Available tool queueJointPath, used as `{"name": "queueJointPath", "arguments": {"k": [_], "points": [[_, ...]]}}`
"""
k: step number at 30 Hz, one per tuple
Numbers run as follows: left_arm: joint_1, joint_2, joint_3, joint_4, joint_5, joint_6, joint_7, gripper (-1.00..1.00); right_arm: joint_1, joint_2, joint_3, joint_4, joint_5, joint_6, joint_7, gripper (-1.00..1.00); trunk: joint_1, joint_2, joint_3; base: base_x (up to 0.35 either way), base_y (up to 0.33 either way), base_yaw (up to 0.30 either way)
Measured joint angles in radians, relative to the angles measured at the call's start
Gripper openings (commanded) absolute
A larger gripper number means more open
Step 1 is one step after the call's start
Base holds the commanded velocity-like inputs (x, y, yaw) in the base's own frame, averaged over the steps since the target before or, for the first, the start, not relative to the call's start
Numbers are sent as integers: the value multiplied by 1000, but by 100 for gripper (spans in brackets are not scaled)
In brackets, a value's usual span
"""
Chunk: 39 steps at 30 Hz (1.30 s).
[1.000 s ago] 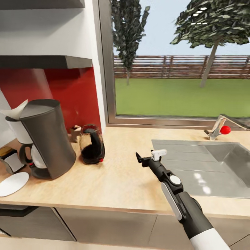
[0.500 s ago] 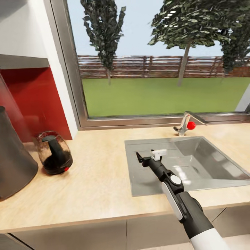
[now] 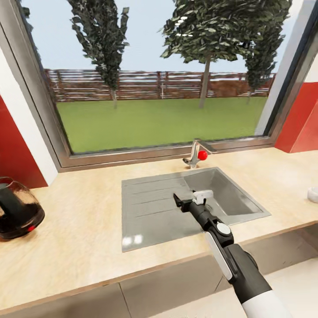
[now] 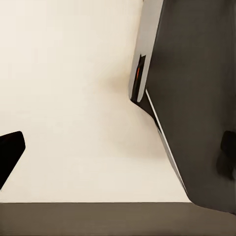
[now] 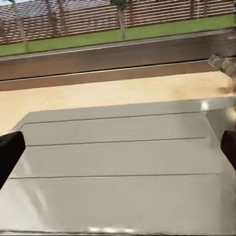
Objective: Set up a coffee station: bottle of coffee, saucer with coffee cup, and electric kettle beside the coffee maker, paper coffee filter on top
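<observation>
The right gripper (image 3: 191, 200) is held open and empty above the sink (image 3: 150, 212), whose ribbed drainboard is seen between its fingertips in the right wrist view. The left gripper's state cannot be told. The sink is set into the countertop (image 3: 84, 238); the tap (image 3: 196, 154) stands behind it. The kettle (image 3: 17, 210) is seen at the counter's far left, a white object (image 3: 313, 193) at its right edge.

The table (image 3: 88, 221) is matt light wood, its inset sink (image 3: 154, 207) brushed steel with faint glare, and the electric kettle (image 3: 17, 212) beside it glossy clear glass.
</observation>
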Motion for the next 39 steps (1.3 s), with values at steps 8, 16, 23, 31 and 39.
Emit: {"name": "queueJointPath", "arguments": {"k": [8,16,23,31,39], "points": [[0,0,0,-2,0,0,0,100,0,0,0,0,1,0,0,100,0,0,2,99,-276,-300],[0,1,3,-4,1,0,0,100,0,0,0,0,0,0,0,100,0,0,5,122,-276,-300],[0,1,6,-5,2,0,0,100,0,0,0,0,0,0,0,100,0,0,8,128,-276,-272],[0,0,7,-6,2,0,0,100,0,1,0,2,0,-5,1,100,0,0,8,150,-276,-32],[0,-1,7,-4,1,0,1,100,0,1,0,0,1,-8,0,100,0,0,8,148,-276,-1]]}}
